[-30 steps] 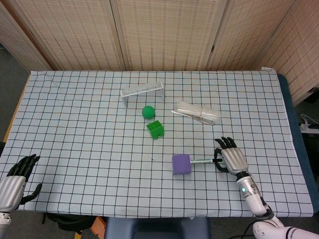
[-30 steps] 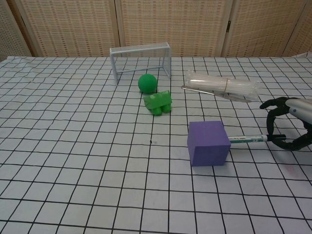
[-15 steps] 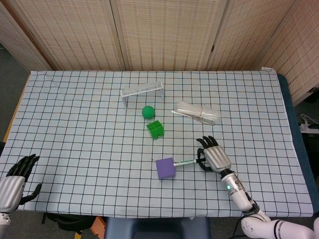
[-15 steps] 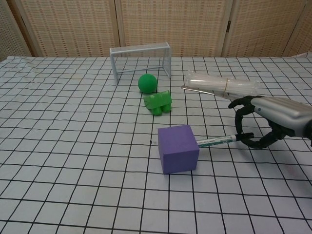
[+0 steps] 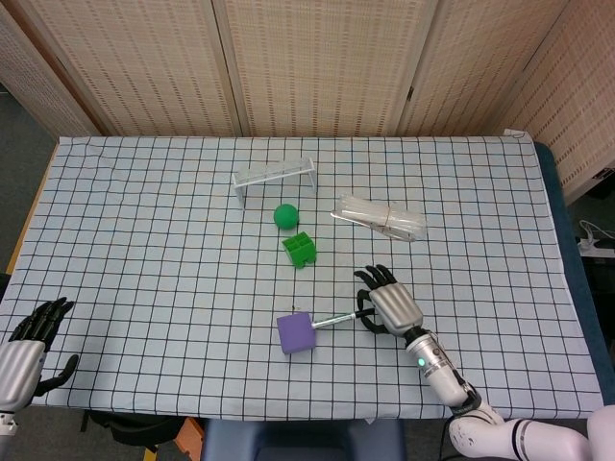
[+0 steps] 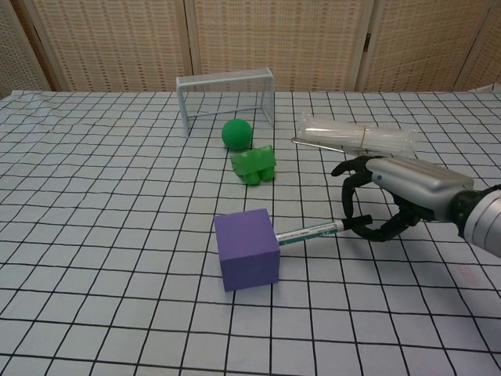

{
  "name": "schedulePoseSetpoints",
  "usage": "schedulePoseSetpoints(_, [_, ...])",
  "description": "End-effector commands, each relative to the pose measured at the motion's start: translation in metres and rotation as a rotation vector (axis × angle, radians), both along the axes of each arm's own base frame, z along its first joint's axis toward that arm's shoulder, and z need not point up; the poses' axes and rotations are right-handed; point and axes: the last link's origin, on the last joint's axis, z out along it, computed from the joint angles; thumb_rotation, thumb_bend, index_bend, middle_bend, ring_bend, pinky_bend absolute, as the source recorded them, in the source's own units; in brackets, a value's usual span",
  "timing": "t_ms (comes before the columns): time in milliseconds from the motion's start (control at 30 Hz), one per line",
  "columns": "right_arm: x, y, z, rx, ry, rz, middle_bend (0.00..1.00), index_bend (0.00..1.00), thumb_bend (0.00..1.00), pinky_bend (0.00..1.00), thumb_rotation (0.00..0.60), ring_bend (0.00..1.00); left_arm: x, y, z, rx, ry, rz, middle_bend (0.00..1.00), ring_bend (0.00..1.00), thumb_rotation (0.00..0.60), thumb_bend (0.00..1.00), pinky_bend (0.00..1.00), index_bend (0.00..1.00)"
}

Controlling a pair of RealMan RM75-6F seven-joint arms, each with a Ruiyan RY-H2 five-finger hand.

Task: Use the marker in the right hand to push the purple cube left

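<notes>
Chest view: cube [image 6: 248, 249] pushed further left than a second ago, now below the green block [image 6: 255, 164], marker [image 6: 310, 232] tip against its right face. Right hand [image 6: 391, 196] likewise moved left, fingers pinching the marker's far end. Left hand [image 5: 29, 348] unmoved at the near-left table edge, fingers spread, holding nothing.

right hand [image 6: 395, 192] pinches the marker [image 6: 309, 232]; left hand [image 5: 27, 344] open.

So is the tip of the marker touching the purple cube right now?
Touching. In the chest view the marker, held in the right robot hand, runs straight into the right face of the purple cube with no gap showing; the head view agrees.
</notes>
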Motion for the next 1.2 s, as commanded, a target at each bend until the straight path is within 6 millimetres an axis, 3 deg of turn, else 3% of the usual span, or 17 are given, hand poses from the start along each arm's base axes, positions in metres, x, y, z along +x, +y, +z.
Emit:
schedulePoseSetpoints(33, [0.002,0.003,0.001,0.006,-0.002,0.012,0.11,0.86,0.45,0.00,0.600,0.00,0.000,0.000,0.000,0.001,0.000,-0.001,0.00,0.00,0.600,0.40,0.14,0.00])
schedulePoseSetpoints(367, [-0.001,0.019,0.005,0.027,0.008,0.028,0.11,0.86,0.45,0.00,0.600,0.00,0.001,-0.001,-0.001,0.001,0.007,-0.004,0.00,0.00,0.600,0.40,0.14,0.00])
schedulePoseSetpoints(533, [0.003,0.017,0.002,0.026,-0.006,0.030,0.11,0.86,0.45,0.00,0.600,0.00,0.001,-0.001,-0.001,0.001,0.006,-0.004,0.00,0.00,0.600,0.40,0.14,0.00])
schedulePoseSetpoints(1200, [0.049,0.002,-0.035,0.070,-0.108,0.069,0.12,0.86,0.45,0.00,0.600,0.00,0.001,-0.002,0.001,-0.001,-0.004,-0.004,0.00,0.00,0.600,0.40,0.14,0.00])
